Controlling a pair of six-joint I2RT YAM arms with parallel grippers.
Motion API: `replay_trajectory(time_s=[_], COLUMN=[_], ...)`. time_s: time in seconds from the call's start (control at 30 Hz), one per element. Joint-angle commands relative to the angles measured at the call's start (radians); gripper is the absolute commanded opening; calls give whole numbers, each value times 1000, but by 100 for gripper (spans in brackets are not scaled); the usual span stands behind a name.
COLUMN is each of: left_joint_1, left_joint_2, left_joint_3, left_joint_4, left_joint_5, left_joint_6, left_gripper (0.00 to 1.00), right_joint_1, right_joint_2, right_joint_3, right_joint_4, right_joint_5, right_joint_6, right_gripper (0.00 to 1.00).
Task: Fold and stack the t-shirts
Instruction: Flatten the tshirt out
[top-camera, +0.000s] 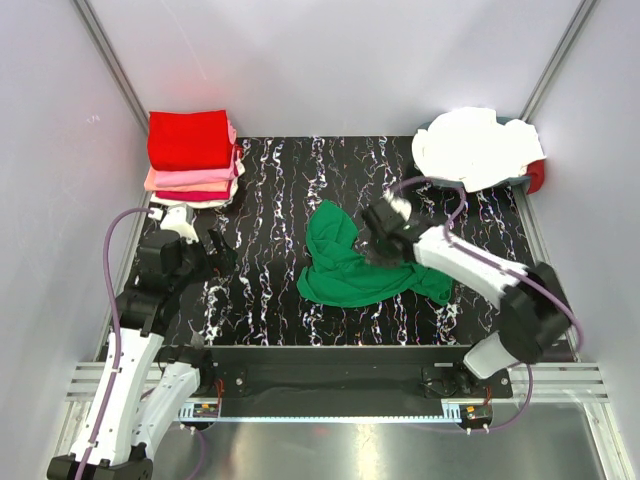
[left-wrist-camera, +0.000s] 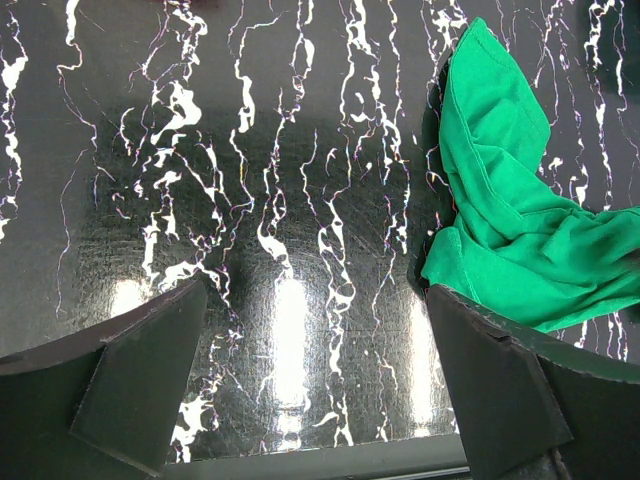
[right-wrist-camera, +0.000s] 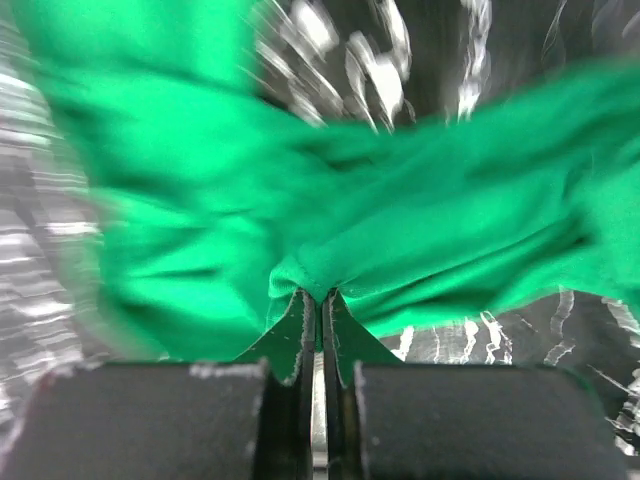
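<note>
1. Centre of the overhead view: a green shirt (top-camera: 352, 262), crumpled on the black, white-veined mat (top-camera: 270, 200). One lobe points toward the top of the frame, the rest trails toward the lower right.
2. Clenched on that shirt: the right hand (right-wrist-camera: 321, 305), reaching in from the lower right of the overhead view to the upper edge of the cloth's middle.
3. Bottom centre of the blurred right wrist view: fingertips (right-wrist-camera: 295, 335) pressed together, with a small peak of green cloth nipped between them. Folds fan out to both sides and fill most of the frame.
4. Left of the shirt and apart from it in the overhead view: the left hand (left-wrist-camera: 315, 385), spread wide, grasping nothing, poised over bare mat.
5. Bottom corners of the left wrist view: two dark fingers (left-wrist-camera: 140, 385) with glossy mat between them. The shirt fills the upper right of that frame, its lower edge just above the right finger.
6. Upper left corner of the mat, overhead view: a stack (top-camera: 192, 165) of folded shirts, with red on top and pink and pale layers beneath.
7. Upper right corner: a loose white heap (top-camera: 475, 148) of cloth, unfolded. A scrap of red (top-camera: 537, 176) shows at its right edge.
</note>
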Motion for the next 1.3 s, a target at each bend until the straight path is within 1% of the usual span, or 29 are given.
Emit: replay_trajectory(time_s=[0.0,0.03,0.07,0.1,0.13,0.17,0.2,0.3,0.37,0.4,0.47,0.5,0.57,0.67,0.7,0.73,0.8,0.83,0.87,0.97,1.03,1.07,1.1,1.2,1.27], left_joint_1=[-4,-4,-4,-4,-4,-6,-8,-23,-49,-61,-113,-135,-199,-288,-313,-361,-399,-429,-442,-495,-518,-523,-529,-534,-534], left_joint_2=[5,8,9,9,12,15,20,51,81,95,140,155,215,319,350,414,488,561,597,716,766,773,770,764,778], left_joint_3=[25,33,43,48,51,60,67,67,54,51,36,30,25,34,39,44,62,71,94,149,163,157,143,65,25], left_joint_4=[42,42,42,43,53,60,69,95,109,128,151,175,200,258,286,301,333,341,346,320,280,266,269,312,361], left_joint_5=[-6,-3,-4,-1,19,26,34,48,48,48,40,22,-3,-27,-27,-67,-87,-89,-89,-116,-142,-153,-164,-152,-121], left_joint_6=[14,11,2,-4,-12,-26,-33,-50,-63,-69,-87,-92,-109,-128,-130,-132,-138,-142,-151,-190,-220,-262,-277,-337,-351], left_gripper=[99,99,99,99,99,99,99,97,97,96,96,96,96,95,94,94,91,89,85,83,84,85,89,94,95], right_joint_1=[3,3,3,3,1,3,3,3,3,3,3,3,3,3,3,3,3,3,3,3,3,3,3,3,1], right_joint_2=[-240,-307,-337,-363,-401,-421,-439,-545,-590,-632,-676,-714,-742,-777,-782,-794,-800,-797,-792,-772,-763,-762,-756,-739,-725], right_joint_3=[362,429,492,595,633,659,673,597,532,462,382,304,198,114,101,90,69,66,66,69,70,73,75,83,84], right_joint_4=[-240,-281,-352,-386,-420,-481,-505,-586,-641,-652,-658,-654,-651,-661,-663,-661,-637,-634,-629,-617,-605,-599,-595,-575,-560], right_joint_5=[179,253,289,323,396,429,456,556,579,582,566,535,500,457,453,447,438,437,435,426,424,426,430,435,437], right_joint_6=[-127,-158,-172,-188,-210,-215,-216,-160,-66,-38,20,32,77,132,141,147,137,132,128,115,106,103,97,68,52], right_gripper=[0,0,0,0,0,0,0,0,0,0,0,0,0,0,0,0,0,0,0,0,0,0,0,0,0])
